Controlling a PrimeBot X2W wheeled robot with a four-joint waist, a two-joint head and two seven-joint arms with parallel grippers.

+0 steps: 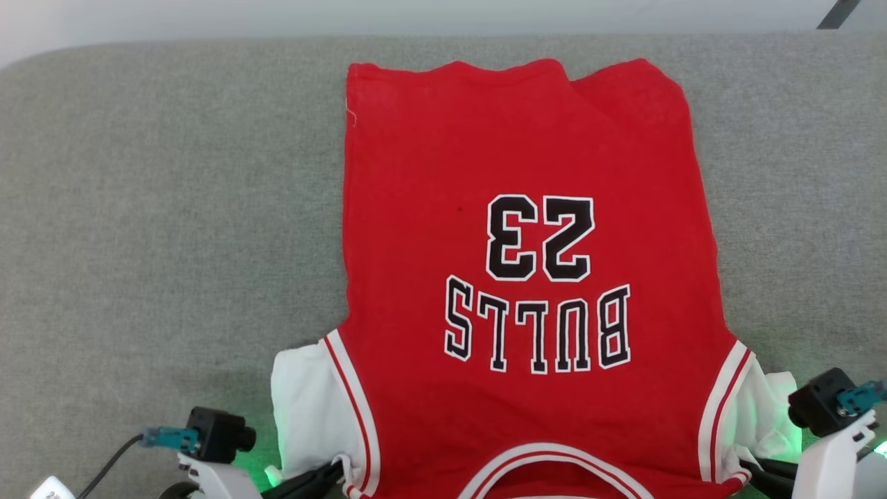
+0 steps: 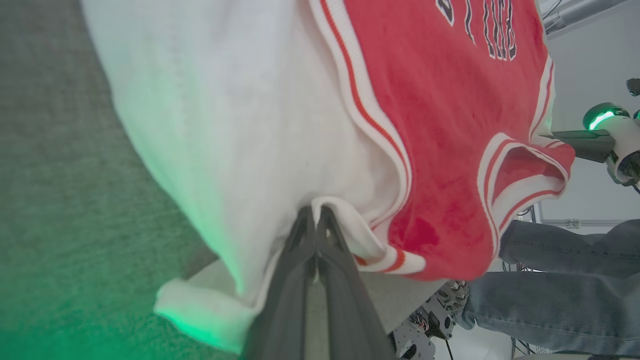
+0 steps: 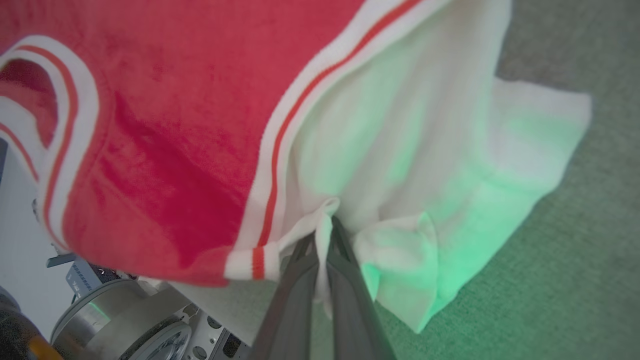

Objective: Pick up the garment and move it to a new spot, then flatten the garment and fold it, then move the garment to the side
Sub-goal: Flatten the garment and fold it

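The garment [image 1: 485,173], a red jersey with white short sleeves and upside-down "BULLS 23" lettering, lies spread on the grey table [image 1: 138,208], collar toward me at the near edge. My left gripper [image 1: 339,470] is shut on the garment [image 2: 450,150] at its left shoulder seam, where white sleeve meets striped trim; the left wrist view shows its fingers [image 2: 315,225] pinching that cloth. At the lower right, my right gripper [image 1: 745,468] is shut on the right shoulder; the right wrist view has its fingers [image 3: 325,235] clamped on the garment [image 3: 175,125], which hangs slightly past the table edge.
Grey fabric-covered table surface extends wide to the left, right and beyond the hem. A person's jeans-clad legs [image 2: 565,280] show past the table's near edge in the left wrist view. Part of my metal base [image 3: 115,320] shows under the table edge.
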